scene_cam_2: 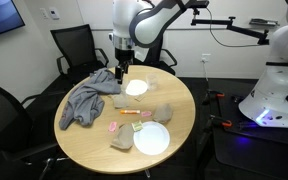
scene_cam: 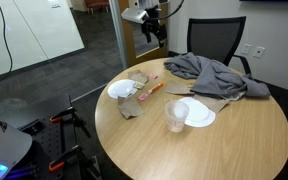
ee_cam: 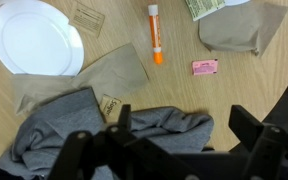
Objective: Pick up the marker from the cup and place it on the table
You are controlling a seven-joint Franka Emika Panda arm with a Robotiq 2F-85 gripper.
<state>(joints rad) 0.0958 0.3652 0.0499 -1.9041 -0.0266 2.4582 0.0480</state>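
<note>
Clearly the marker (ee_cam: 155, 35) lies flat on the worktop (ee_cam: 174, 95) ahead of the hand (ee_cam: 162, 140), which hangs wide open and empty over a grey cloth (ee_cam: 54, 140).

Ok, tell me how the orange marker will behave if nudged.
The orange marker lies flat on the wooden table; its thin round barrel would probably roll if pushed sideways. It looks straight and rigid, so it should lift without bending.
</note>
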